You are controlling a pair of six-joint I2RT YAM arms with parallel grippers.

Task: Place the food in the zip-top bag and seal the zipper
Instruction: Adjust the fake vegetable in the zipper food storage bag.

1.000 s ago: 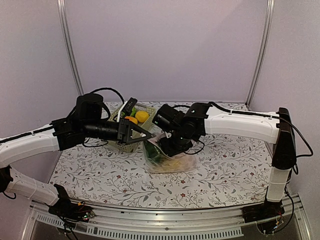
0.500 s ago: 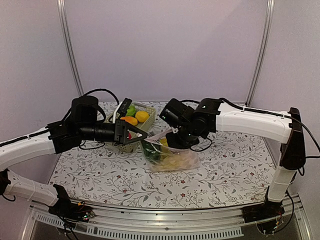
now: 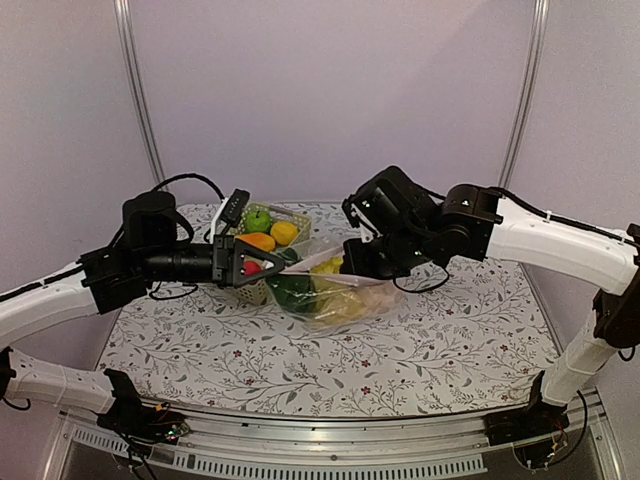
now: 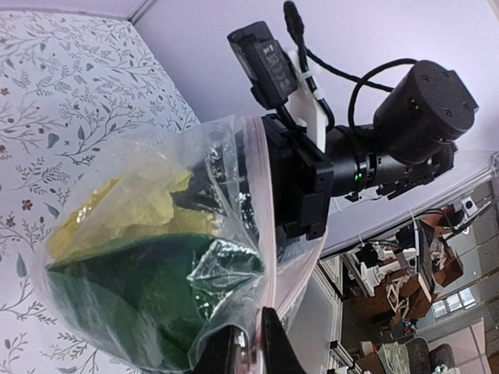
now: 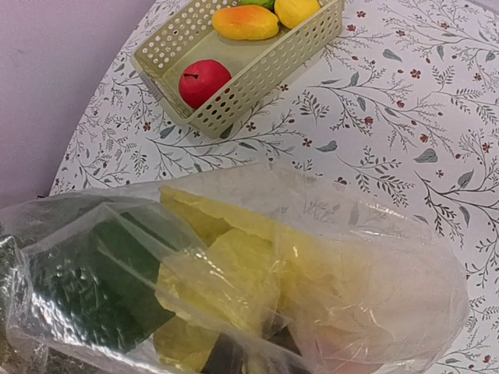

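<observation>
The clear zip-top bag (image 3: 335, 295) hangs stretched between my two grippers, its lower part near the table. Inside are the dark green vegetable (image 3: 293, 293) and the yellow-white cabbage (image 3: 345, 300). My left gripper (image 3: 276, 268) is shut on the left end of the zipper (image 3: 315, 262); the left wrist view shows its fingers (image 4: 274, 352) pinching the pink strip (image 4: 269, 234). My right gripper (image 3: 350, 262) reaches inside the bag's open mouth. In the right wrist view its dark fingers (image 5: 226, 360) show through the bag (image 5: 374, 265), over cabbage (image 5: 234, 257) and green vegetable (image 5: 93, 288).
The pale green lattice basket (image 3: 262, 290) stands behind my left gripper with a green apple (image 3: 258, 220), an orange-yellow fruit (image 3: 258, 241), a small yellow fruit (image 3: 284, 232) and a red fruit (image 3: 250, 267). The basket (image 5: 257, 74) and red fruit (image 5: 204, 82) also show in the right wrist view.
My right gripper rose, and the left moved only a little. The bag stayed hanging from my left gripper and its mouth pulled taut.
</observation>
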